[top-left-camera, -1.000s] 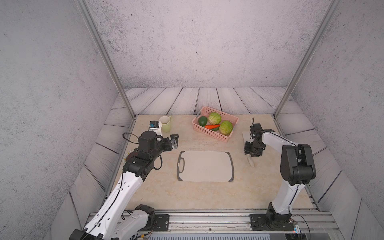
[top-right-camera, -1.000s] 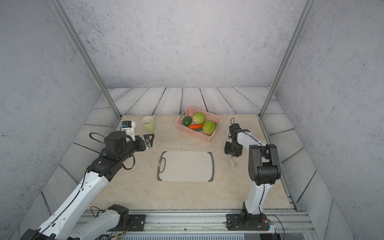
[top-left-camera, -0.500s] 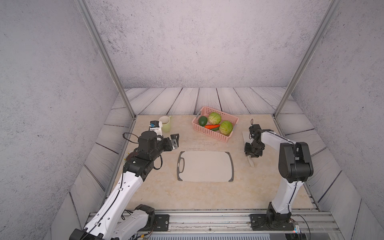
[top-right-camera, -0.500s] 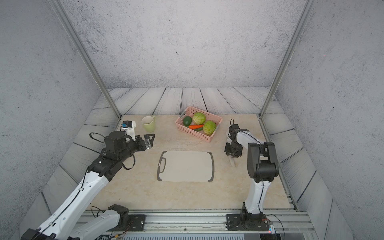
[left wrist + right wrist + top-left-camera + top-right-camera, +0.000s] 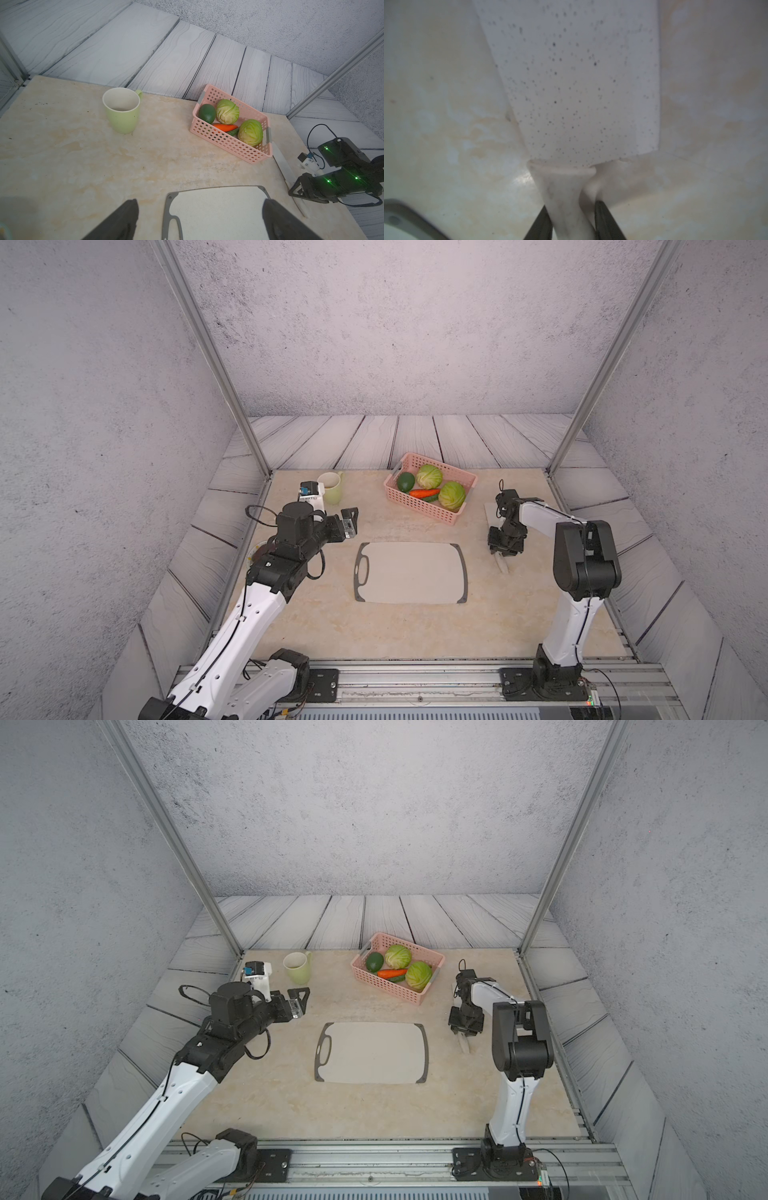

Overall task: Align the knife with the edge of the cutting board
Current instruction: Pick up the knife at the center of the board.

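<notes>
My right hand (image 5: 572, 220) is part open around the pale handle of the cream-white cleaver-shaped knife (image 5: 571, 83), near the flat grey-beige cutting board (image 5: 411, 572); my left hand (image 5: 199, 201) hangs released.

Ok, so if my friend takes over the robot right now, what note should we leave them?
Left gripper: open, empty, hovering near the handle-hole end of the flat grey-beige rectangular cutting board.
Right gripper: part open around the pale handle of the cream-white, cleaver-shaped knife.
Knife: beside the board's other end, with a gap between them.
Done: the right gripper is lowered around the knife's handle.
Left to do: grip the knife, bring it up to the board's edge, line it up along it, then let go.
</notes>
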Controlling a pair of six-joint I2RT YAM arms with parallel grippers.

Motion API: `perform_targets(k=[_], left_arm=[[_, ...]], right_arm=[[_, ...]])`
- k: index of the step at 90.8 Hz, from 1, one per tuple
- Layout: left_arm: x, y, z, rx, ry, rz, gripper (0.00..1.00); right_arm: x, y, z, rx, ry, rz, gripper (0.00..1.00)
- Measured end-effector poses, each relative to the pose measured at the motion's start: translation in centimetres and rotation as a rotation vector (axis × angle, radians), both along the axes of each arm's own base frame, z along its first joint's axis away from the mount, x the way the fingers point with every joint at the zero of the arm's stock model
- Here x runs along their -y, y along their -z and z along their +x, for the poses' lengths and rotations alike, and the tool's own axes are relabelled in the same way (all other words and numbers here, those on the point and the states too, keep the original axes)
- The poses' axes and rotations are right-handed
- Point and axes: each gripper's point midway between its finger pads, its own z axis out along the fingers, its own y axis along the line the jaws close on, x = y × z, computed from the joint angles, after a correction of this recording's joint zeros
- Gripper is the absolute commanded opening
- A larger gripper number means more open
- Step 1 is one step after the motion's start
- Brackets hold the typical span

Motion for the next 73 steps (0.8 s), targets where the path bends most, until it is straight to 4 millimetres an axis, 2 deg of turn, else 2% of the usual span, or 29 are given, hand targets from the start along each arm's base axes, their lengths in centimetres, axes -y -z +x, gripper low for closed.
perform_targets(k=[23,39,64,73], left_arm=[[0.1,0.4,0.2,-0.01,0.001,0.003,0.98],[0.7,1.5,0.5,-0.048,0.026,0.004,0.98],[1.7,3.1,0.9,-0.117,0.069,0.006,0.98],[1.9,3.2,1.0,-0.124,0.079,0.002,0.98]], right_arm=[[0.0,0.1,0.0,-0.002,-0.006,0.0,0.32],[0.0,0.1,0.0,0.0,-0.013,0.0,0.26],[-0.1,0.0,-0.1,0.015,-0.015,0.004,0.14],[-0.1,-0.1,-0.3,0.019,-0.015,0.006,0.06]])
